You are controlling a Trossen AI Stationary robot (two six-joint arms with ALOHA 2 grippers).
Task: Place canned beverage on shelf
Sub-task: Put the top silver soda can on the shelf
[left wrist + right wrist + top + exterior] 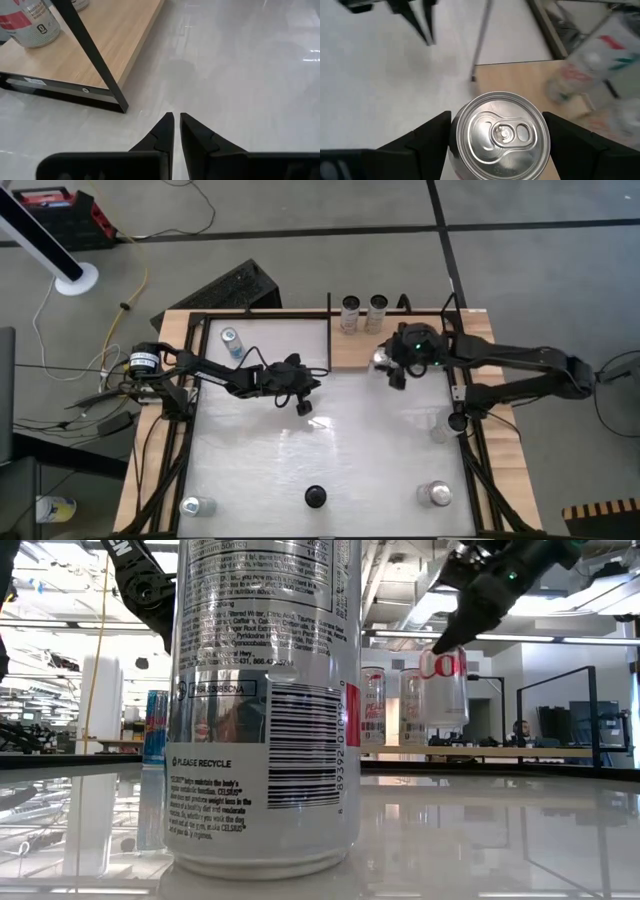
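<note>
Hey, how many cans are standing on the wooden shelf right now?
2, side by side at the shelf's far edge: the left can and the right can. A third can is gripped in the right end effector, so it's not counted.

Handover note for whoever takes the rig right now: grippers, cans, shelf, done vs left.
Right gripper: closed on a silver can, held upright above the near edge of the shelf.
Left gripper: shut, empty, low over the white tabletop near the shelf's corner.
Shelf: wood panel at the table's far side; two cans already stand at its far edge.
Elsewhere on the table: a blue-topped can far left, a can at each near corner.
Done: can picked up and carried to the shelf.
Left: lower it onto the wood, release, retract.
</note>
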